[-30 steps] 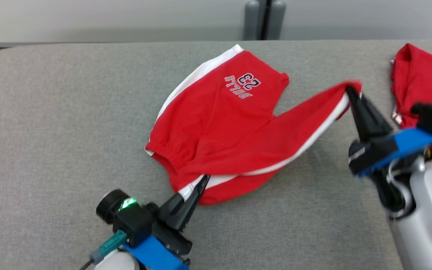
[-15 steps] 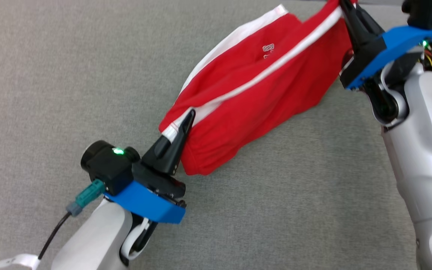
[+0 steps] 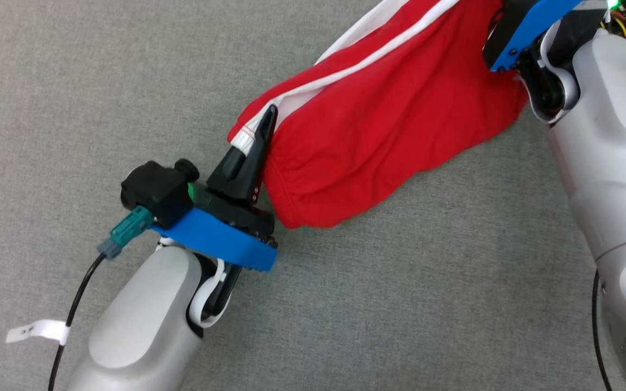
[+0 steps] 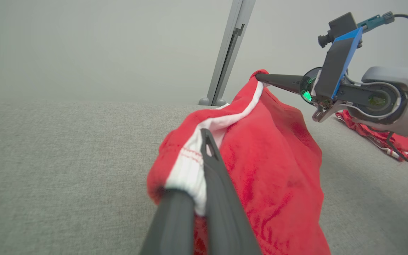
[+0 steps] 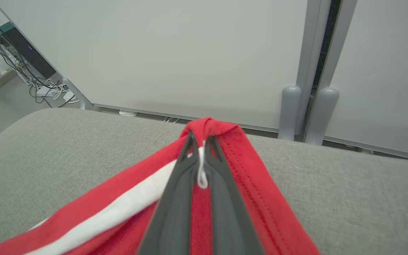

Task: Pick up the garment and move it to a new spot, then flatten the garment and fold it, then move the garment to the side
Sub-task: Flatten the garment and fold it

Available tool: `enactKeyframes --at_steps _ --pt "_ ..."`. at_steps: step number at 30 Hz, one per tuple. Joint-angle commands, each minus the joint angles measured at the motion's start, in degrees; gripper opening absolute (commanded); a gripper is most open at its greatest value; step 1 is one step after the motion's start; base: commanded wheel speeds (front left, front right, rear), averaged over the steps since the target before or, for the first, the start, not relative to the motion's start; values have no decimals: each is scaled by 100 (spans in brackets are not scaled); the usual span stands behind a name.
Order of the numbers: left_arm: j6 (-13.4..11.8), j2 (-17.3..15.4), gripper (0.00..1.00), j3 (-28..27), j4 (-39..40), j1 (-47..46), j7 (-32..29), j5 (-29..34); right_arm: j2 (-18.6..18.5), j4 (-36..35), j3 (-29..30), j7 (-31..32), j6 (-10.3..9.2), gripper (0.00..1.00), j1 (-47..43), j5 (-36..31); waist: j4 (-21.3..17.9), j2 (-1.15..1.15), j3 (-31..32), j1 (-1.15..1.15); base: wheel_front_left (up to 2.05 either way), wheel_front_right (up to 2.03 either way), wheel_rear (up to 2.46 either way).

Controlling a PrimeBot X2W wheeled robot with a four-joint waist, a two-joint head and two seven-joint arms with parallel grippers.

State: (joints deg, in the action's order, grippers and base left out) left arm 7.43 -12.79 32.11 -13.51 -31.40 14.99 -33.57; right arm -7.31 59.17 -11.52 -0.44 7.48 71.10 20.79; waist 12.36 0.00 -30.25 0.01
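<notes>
As both arms come down, the left gripper (image 3: 268, 117) is clamped on a white-banded corner of the shorts (image 3: 394, 103), its two fingers pressed together over the cloth. Across from it, the right gripper (image 5: 199, 141) is pinched on the far end of the same white stripe. That stripe now runs taut from one pair of tips to the other, and the red body of the shorts sags below it toward the table (image 3: 101, 81). A second ago the shorts lay spread on the cloth-covered top, number print showing, with only one leg tugged aside. Now the near half is held up between the grippers and drawn over the far half, which still lies on the table, and the head camera has swung down with the move. Whether the lowest fold of the held half brushes the table cannot be told. Beyond the right gripper, another red garment (image 4: 404, 147) lies well apart. The pick-up looks done and the fold in half is under way. The rest of the folding is yet to come.
</notes>
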Motion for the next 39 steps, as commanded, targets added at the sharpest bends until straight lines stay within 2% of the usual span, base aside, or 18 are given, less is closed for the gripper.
enactKeyframes --at_steps 1,3,4,5,6,7,8,9,18,28,34,39 --pt "8 63 0 -42 -66 -162 26 -13 39 150 -15 -93 3 0 156 -27 61 0 -80 -1 0 0 0" --pt "8 126 0 -49 -195 -219 25 -22 76 365 -22 -190 3 0 273 -40 77 0 -117 -1 0 0 0" --pt "8 146 0 -22 -298 -228 26 -35 78 460 -24 -240 3 30 321 -50 80 0 -127 -1 0 0 0" --pt "8 168 0 -2 -360 -270 26 -24 85 568 -27 -266 3 100 359 -54 82 0 -134 -1 0 0 0" --pt "8 197 9 -13 -397 -328 26 0 95 646 -42 -314 3 100 392 -52 84 0 -135 -1 0 0 0" --pt "8 219 42 -24 -440 -345 26 23 114 709 -68 -346 3 100 418 -44 84 0 -129 -1 0 0 0" --pt "8 233 78 -45 -490 -329 26 50 131 757 -121 -399 3 100 417 -41 78 0 -113 -1 0 0 0" --pt "8 246 100 -85 -522 -312 26 86 134 790 -177 -436 3 100 404 -40 69 0 -91 -1 0 0 0" --pt "8 320 100 -414 -407 329 26 409 -250 937 -663 -677 3 100 -63 183 -6 0 312 -1 0 0 0" --pt "8 292 100 -814 -42 999 26 842 -841 1092 -966 -737 3 100 -612 491 175 0 631 -1 0 0 0" --pt "8 240 100 -1581 250 1208 26 1109 -977 1139 -1102 -733 3 100 -822 608 250 0 658 -1 0 0 0" --pt "-27 409 100 -2385 516 1353 25 1422 -1026 1211 -1193 -707 3 100 -857 654 264 0 631 -1 0 0 0"
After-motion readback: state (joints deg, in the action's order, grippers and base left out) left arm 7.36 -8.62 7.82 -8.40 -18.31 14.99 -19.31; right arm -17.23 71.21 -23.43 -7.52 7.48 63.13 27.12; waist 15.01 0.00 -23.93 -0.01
